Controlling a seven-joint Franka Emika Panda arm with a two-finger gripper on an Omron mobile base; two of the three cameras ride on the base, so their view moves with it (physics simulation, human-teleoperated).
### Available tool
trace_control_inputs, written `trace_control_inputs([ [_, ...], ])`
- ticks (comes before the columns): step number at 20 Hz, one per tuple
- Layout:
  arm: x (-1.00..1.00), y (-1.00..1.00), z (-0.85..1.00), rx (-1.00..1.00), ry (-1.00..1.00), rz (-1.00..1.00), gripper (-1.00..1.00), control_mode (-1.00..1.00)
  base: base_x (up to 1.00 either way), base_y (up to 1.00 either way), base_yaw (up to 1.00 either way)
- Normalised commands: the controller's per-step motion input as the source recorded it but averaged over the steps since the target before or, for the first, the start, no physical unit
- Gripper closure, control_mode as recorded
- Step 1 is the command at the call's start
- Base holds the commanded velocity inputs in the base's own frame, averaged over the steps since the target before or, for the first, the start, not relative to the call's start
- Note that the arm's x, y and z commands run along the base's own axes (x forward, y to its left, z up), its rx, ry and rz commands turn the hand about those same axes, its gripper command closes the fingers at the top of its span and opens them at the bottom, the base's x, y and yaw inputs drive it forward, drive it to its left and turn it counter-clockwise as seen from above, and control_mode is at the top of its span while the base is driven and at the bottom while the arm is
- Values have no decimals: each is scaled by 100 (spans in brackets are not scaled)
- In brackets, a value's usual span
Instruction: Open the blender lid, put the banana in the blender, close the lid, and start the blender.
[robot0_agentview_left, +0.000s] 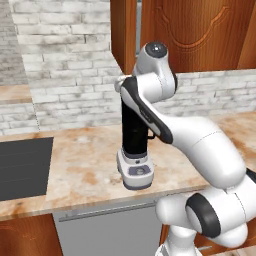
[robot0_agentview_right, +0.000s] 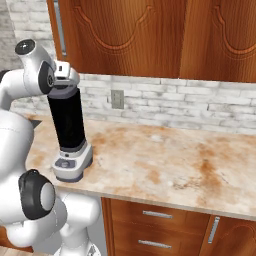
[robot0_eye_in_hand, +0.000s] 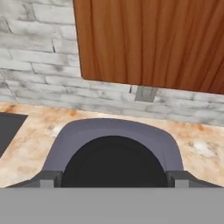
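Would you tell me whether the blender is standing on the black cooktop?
No, the blender stands on the marble counter, apart from the cooktop on its left.

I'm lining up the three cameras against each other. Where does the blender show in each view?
Left base view: the blender stands centre frame on the counter, its jar partly behind the arm.
Right base view: far left, near the counter's front edge.
Hand view: seen from above, bottom centre.
Shared landmark: the white brick backsplash behind it.
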Motion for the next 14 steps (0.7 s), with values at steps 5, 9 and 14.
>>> trace_control_inputs([
  [5,5,0,-54,0,5,5,100,-100,0,0,0],
  [9,7,0,-56,0,29,8,100,-100,0,0,0],
  [14,4,0,-64,0,28,8,100,-100,0,0,0],
])
